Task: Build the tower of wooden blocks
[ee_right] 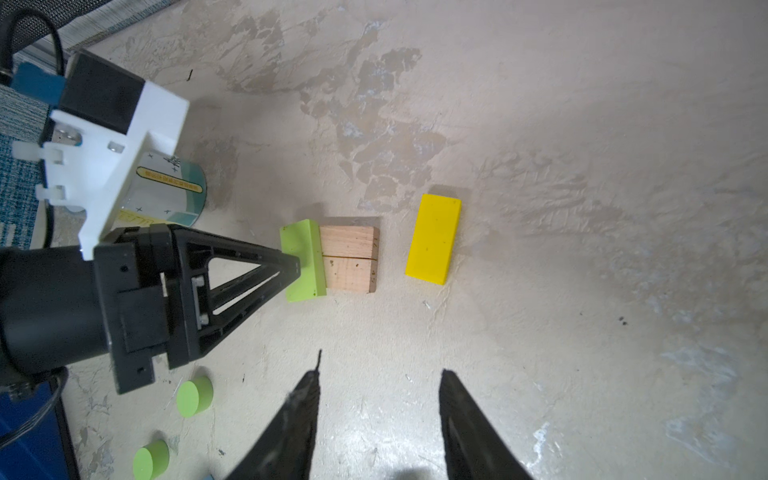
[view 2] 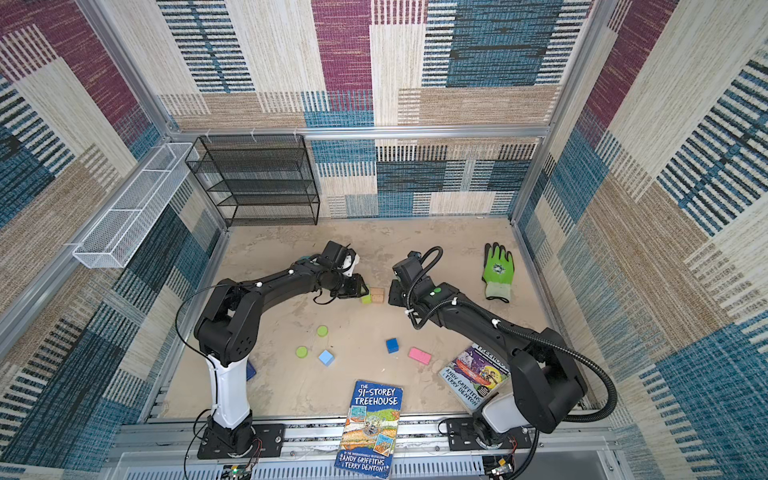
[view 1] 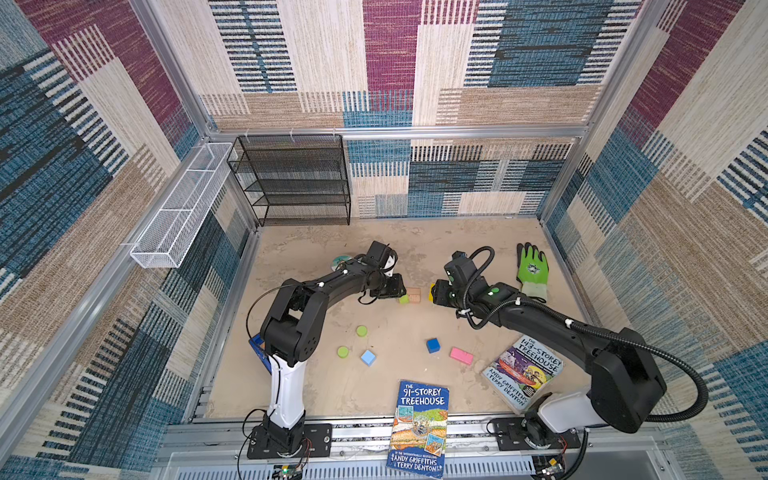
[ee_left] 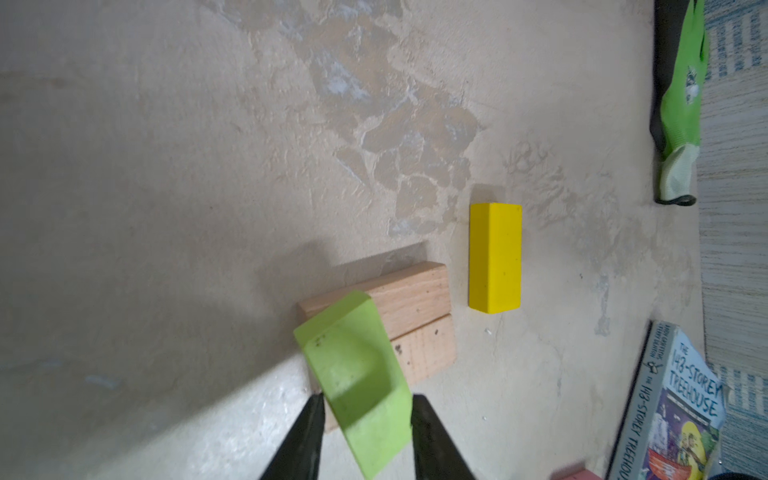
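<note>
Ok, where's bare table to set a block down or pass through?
Free: far strip between black shelf and glove; front patch between light-blue cube and front-edge book. Crowded: around tan bars, lime block, yellow block.

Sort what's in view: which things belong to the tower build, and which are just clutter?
Job: lime oblong, two tan bars, yellow oblong, two lime round pieces, light-blue cube, dark-blue cube, pink oblong.
Clutter: glove, two books, tin, blue case, black rack, white basket.
</note>
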You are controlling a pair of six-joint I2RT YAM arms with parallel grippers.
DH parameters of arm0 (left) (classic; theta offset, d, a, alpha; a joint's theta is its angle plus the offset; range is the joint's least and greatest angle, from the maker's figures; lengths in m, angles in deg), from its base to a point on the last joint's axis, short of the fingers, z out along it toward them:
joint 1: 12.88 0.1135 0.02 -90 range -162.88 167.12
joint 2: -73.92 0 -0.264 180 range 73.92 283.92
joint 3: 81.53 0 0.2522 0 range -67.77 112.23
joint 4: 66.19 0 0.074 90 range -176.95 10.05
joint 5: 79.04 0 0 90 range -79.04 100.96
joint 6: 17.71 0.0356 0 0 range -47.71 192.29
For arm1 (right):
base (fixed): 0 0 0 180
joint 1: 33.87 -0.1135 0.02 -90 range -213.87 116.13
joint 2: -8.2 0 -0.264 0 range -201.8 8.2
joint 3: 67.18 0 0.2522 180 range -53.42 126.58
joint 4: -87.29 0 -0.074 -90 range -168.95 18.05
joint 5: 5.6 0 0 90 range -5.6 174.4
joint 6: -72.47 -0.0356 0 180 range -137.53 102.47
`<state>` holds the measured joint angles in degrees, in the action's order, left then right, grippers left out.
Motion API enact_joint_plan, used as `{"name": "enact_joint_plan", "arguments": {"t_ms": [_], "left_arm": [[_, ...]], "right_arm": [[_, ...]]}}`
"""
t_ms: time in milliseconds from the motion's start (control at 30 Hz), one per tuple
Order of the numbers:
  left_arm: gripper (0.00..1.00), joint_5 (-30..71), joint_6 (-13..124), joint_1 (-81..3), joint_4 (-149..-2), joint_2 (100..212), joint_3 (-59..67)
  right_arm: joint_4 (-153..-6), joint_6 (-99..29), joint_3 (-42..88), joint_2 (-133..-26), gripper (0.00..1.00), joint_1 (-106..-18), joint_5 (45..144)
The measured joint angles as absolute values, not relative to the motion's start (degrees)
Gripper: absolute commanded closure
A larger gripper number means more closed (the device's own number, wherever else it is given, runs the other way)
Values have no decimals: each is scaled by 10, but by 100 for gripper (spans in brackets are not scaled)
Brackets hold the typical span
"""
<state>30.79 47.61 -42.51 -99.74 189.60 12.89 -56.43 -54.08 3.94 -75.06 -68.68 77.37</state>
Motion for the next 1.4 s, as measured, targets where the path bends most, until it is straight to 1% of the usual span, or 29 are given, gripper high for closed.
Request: {"name": "enact_joint_plan", "arguments": {"t_ms": [1033,1133,1400], "left_arm": [[64,308,466,-432,-986,1906,130],[63,308,466,-433,-984,1906,130],[61,308,464,-433,-984,1906,130]], "right_arm": [[-566,-541,38,-765,51,-687,790],[-566,-540,38,-766,51,-687,795],[-566,-540,36,-767,51,-687,795]]}}
